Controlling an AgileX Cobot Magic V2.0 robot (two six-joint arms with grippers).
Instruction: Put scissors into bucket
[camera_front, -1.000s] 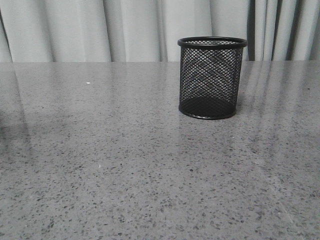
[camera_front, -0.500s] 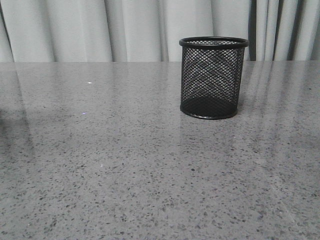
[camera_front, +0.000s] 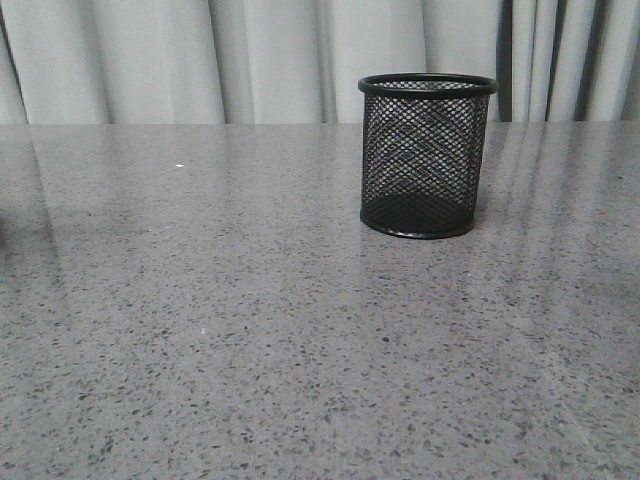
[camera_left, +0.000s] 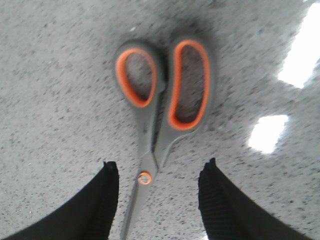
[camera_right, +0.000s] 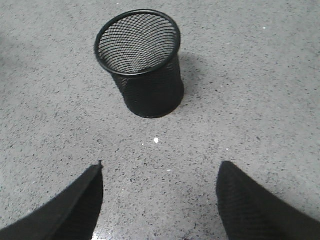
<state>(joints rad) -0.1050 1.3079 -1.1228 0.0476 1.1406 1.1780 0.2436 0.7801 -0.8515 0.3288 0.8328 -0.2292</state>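
- Black wire mesh: we list first the bucket (camera_front: 427, 155), a small cylindrical cup with a solid round rim and solid base. It stands upright on the table (camera_front: 250, 330), right of centre and toward the far edge in the front view. Through the mesh we see only its dark base.
- Grey speckled stone: the table top, glossy enough to carry pale reflections. Light grey curtains (camera_front: 250, 60) hang behind its far edge.
- Grey and orange: the scissors (camera_left: 155, 125) lie flat on the table, recorded only in the left wrist view. We see two grey handle loops lined in orange, one rounder and one longer, and an orange pivot screw. The blades are closed and run out of the picture between the fingers.
- Left gripper (camera_left: 157, 172): released, jaws part open, one black finger on each side of the scissors near the pivot. We see a gap on both sides, with neither finger touching the scissors. Whether the fingertips rest on the table we cannot tell.
- Right gripper (camera_right: 160, 172): released, jaws wide apart, grasping nothing. In its wrist view the bucket (camera_right: 142, 62) stands apart from the fingers, its open mouth visible.
- Only a dark bit of the left gripper appears in the front view, at the left edge.
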